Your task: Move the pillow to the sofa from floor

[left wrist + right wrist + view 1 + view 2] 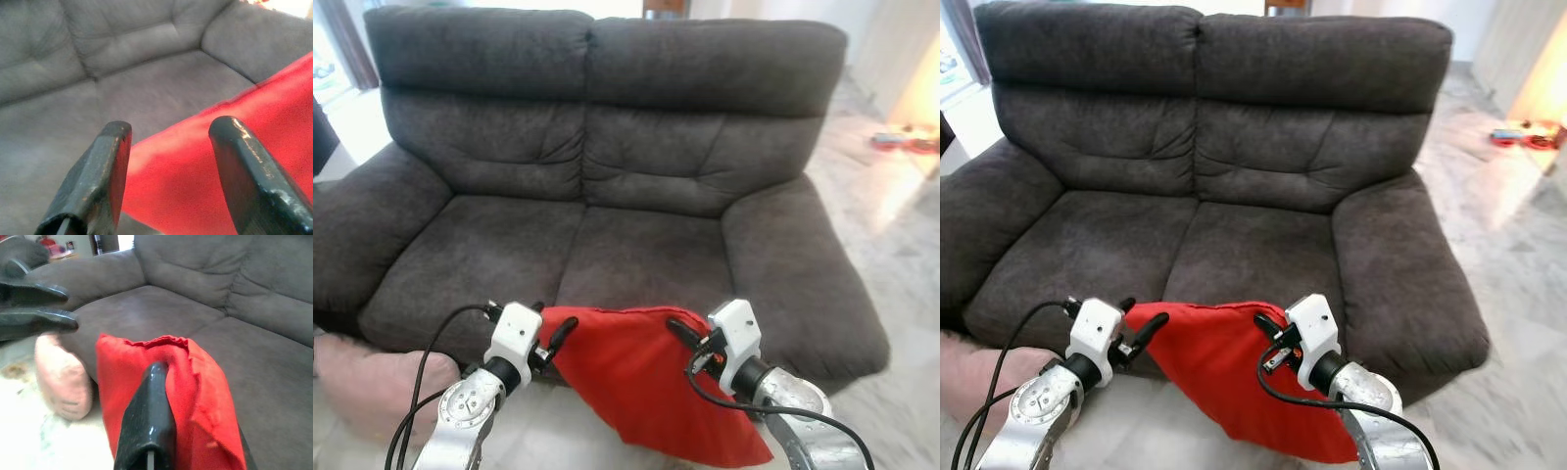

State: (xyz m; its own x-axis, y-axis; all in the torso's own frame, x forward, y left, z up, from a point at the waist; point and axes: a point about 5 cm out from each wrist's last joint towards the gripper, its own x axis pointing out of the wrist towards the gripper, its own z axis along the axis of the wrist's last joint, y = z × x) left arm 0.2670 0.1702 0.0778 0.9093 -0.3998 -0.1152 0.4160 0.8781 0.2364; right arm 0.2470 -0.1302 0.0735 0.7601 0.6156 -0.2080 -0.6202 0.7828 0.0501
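The red pillow [646, 377] hangs between the two grippers, just in front of the sofa [607, 176] seat edge, its top hem about level with the front of the seat cushions and its lower corner drooping down under the right arm. The right gripper [683, 331] is closed on the pillow's upper edge: in the right wrist view one black finger [149, 423] lies over bunched red cloth that wraps round it. The left gripper [558, 335] sits just beside the opposite top corner with its fingers spread moderately apart; in the left wrist view the red fabric shows in the gap between the two fingers [105, 166], not pinched, so it is not carrying any of the load.

The pillow looks light, soft and limp; it sags and folds from the one held edge, so it should swing and drape rather than keep a shape. The cloth seems grippy enough and nothing about it is fragile. A hold on the seam or a bunched corner, as the right gripper has, suits it best; a second hold at the near corner by the left gripper would stop the sag.

No containers are present. A pink cushion [372, 382] lies on the floor below and outside the left gripper, against the sofa base
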